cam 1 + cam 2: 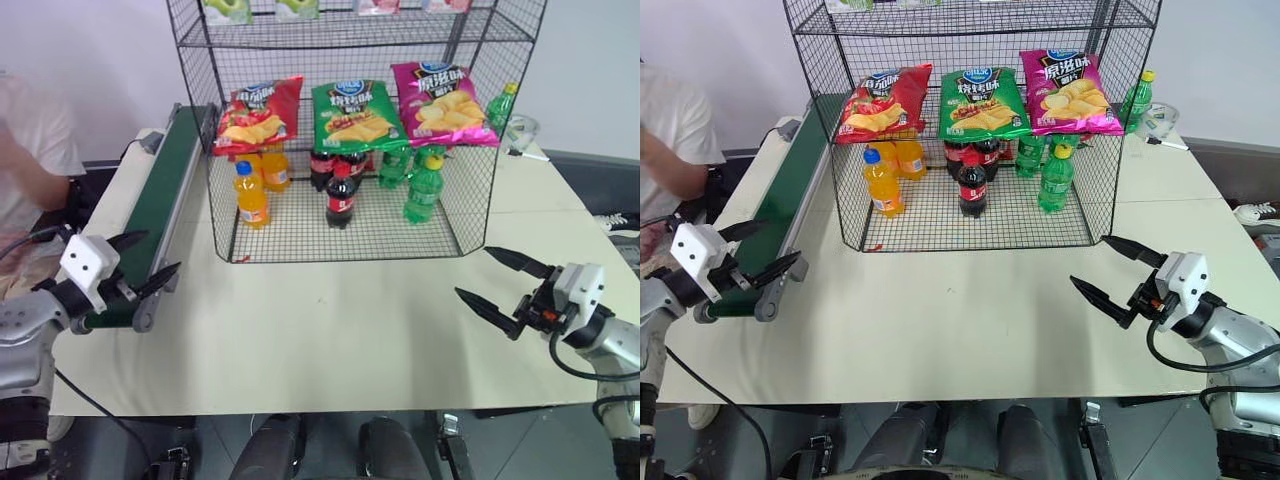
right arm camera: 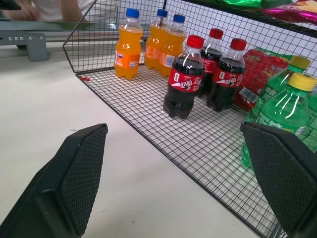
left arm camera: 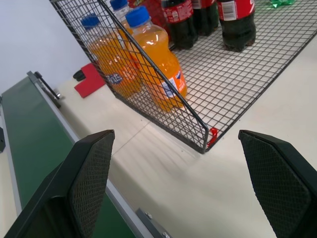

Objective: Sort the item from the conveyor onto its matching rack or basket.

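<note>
Both grippers wait open over the pale table; the red bag lies on the rack shelf.

At the lower left of the head view, the left gripper [image 1: 147, 262] holds its two black fingers wide apart, empty, beside the long dark green conveyor belt [image 1: 165, 190] in its grey frame. In the upper middle, the red crinkly snack bag [image 1: 258, 113] lies on a shelf of the tall black wire-grid rack [image 1: 470, 200], left of the green chip bag [image 1: 356, 113] and the pink chip bag [image 1: 440, 102]. At the lower right, the right gripper [image 1: 500, 281] is also spread open and empty.
</note>
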`<state>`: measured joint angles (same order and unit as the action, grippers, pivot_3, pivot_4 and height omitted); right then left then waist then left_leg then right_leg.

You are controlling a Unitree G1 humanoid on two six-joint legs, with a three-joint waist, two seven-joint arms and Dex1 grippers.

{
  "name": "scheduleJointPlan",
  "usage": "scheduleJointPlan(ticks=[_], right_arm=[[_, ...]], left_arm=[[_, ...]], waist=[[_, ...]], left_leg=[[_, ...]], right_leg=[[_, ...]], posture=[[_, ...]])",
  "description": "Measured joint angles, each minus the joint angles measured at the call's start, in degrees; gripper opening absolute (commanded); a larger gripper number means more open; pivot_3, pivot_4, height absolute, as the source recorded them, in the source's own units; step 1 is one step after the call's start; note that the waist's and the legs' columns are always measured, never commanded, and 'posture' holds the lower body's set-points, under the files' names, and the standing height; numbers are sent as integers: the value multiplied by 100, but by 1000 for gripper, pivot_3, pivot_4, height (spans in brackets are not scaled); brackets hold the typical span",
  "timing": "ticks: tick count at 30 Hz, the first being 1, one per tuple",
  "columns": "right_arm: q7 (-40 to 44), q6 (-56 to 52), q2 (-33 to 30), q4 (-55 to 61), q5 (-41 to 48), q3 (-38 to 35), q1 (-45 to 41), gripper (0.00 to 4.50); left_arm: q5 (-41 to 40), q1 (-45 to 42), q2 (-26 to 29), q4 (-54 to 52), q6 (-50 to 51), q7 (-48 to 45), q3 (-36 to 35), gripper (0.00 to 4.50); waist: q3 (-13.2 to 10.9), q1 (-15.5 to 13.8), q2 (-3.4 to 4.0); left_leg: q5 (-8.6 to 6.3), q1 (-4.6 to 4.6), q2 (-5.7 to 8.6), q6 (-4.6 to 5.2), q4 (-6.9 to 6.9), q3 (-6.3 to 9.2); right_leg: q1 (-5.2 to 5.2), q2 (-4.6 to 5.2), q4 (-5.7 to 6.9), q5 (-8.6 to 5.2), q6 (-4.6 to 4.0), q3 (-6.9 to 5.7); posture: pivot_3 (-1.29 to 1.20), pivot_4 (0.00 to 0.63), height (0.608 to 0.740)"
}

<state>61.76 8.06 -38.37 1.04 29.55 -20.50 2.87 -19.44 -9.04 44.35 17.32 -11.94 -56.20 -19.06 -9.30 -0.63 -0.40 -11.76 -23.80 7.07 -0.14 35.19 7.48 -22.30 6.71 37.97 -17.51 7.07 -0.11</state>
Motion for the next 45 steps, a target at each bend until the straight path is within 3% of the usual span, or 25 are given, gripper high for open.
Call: scheduleJointPlan(ticks=[45], right_arm=[[219, -34, -3, -172, -128, 454, -757, 4500]], left_arm=[[-236, 1149, -291, -1024, 131, 350, -85, 4187]], waist=[[-4, -3, 3]], left_leg=[[0, -3, 0, 0, -5, 1]], right_leg=[[-2, 2, -7, -8, -15, 0]], posture=[[0, 150, 740]])
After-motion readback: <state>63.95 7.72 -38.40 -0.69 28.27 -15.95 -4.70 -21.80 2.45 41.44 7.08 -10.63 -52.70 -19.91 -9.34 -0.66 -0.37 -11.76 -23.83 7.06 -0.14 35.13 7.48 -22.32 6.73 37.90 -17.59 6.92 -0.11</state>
